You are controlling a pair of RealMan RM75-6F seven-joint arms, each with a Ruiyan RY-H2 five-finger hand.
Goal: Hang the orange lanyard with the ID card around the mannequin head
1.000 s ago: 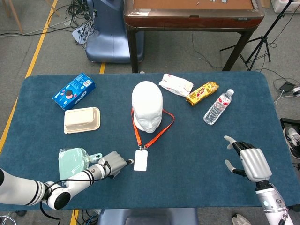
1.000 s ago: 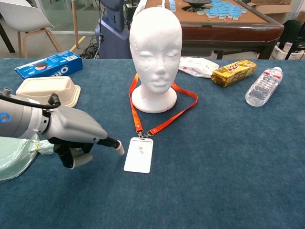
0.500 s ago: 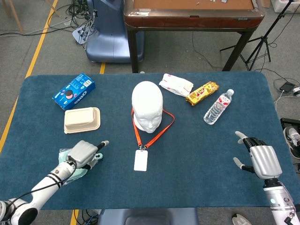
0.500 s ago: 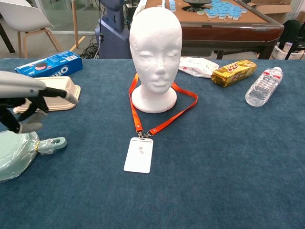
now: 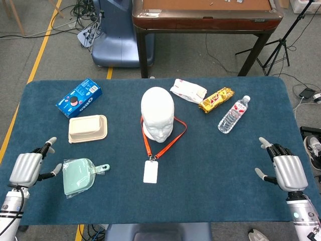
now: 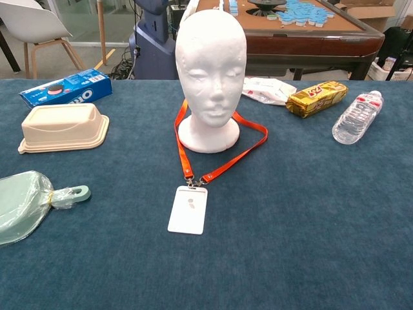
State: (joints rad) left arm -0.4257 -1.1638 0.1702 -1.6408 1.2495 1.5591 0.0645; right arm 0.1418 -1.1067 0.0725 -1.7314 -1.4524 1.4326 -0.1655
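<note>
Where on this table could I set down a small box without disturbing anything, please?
The widest bare cloth lies between the ID card and the right robot hand, below the water bottle. A smaller patch lies between the green scoop and the card. The back row around the mannequin head is crowded.

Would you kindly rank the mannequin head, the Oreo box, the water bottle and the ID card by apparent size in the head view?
1. mannequin head
2. Oreo box
3. water bottle, close to the Oreo box, so this order is unsure
4. ID card
</note>
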